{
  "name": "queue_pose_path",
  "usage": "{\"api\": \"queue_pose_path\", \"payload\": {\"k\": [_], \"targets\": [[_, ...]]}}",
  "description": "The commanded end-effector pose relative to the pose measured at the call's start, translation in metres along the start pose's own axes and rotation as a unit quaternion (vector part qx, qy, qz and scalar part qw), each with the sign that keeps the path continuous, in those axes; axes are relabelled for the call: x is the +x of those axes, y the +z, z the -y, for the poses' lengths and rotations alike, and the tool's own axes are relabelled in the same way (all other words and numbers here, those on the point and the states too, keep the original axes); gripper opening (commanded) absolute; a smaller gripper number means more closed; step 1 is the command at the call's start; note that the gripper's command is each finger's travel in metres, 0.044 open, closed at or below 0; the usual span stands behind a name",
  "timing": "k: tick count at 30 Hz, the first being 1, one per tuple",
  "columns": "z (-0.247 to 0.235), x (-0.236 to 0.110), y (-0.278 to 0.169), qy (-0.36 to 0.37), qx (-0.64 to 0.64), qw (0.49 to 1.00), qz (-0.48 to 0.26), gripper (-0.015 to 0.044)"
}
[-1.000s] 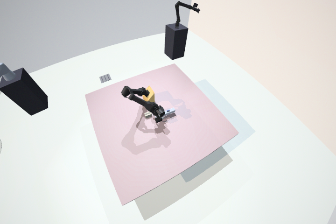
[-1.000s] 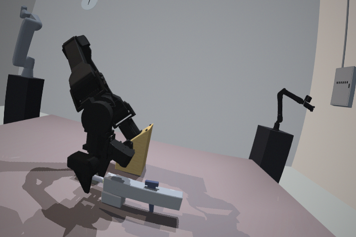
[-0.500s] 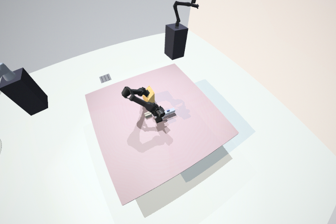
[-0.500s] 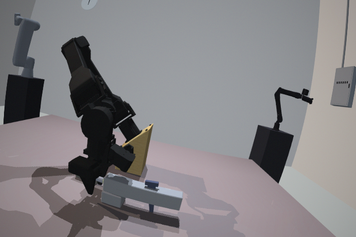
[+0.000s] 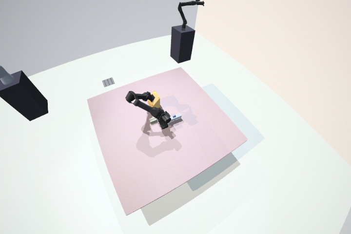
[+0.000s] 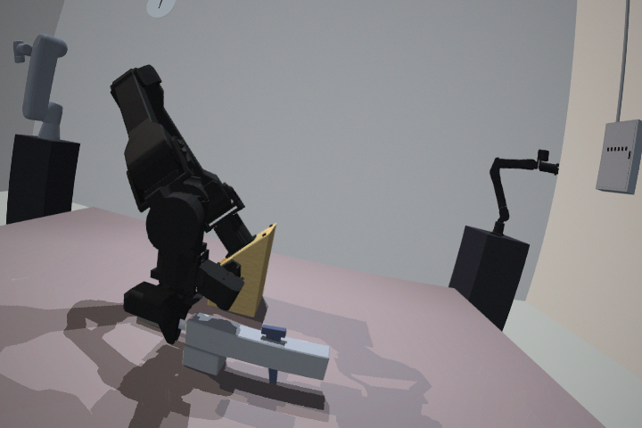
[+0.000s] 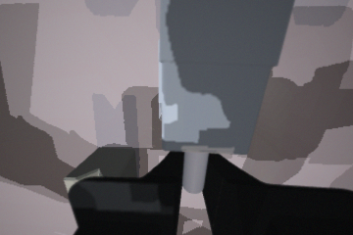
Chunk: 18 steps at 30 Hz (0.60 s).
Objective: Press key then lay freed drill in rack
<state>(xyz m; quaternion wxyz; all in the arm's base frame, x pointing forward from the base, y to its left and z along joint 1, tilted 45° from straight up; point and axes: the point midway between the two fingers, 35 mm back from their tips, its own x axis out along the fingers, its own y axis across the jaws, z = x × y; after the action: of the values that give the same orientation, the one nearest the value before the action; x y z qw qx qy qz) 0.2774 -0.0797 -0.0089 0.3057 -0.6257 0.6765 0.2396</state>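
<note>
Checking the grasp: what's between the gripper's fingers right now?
The drill's pale round end, poking from the grey block; the gripper is shut on it, per the wrist view.

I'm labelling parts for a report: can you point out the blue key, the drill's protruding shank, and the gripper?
blue key [image 6: 273, 331], exterior view, on its flat top cap.
drill's protruding shank [image 7: 195, 171], wrist view, mid-length of the pale cylinder.
gripper [image 7: 194, 188], wrist view, between the fingertips closed on the shank.
</note>
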Motion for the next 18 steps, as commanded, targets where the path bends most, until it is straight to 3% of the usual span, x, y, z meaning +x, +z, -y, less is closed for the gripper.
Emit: {"api": "queue_pose_path", "payload": {"k": [1, 18], "targets": [[0.001, 0.0, -0.001, -0.002, 0.003, 1.0, -0.001, 0.0], [0.0, -0.001, -0.024, -0.002, 0.0, 1.0, -0.003, 0.0]]}}
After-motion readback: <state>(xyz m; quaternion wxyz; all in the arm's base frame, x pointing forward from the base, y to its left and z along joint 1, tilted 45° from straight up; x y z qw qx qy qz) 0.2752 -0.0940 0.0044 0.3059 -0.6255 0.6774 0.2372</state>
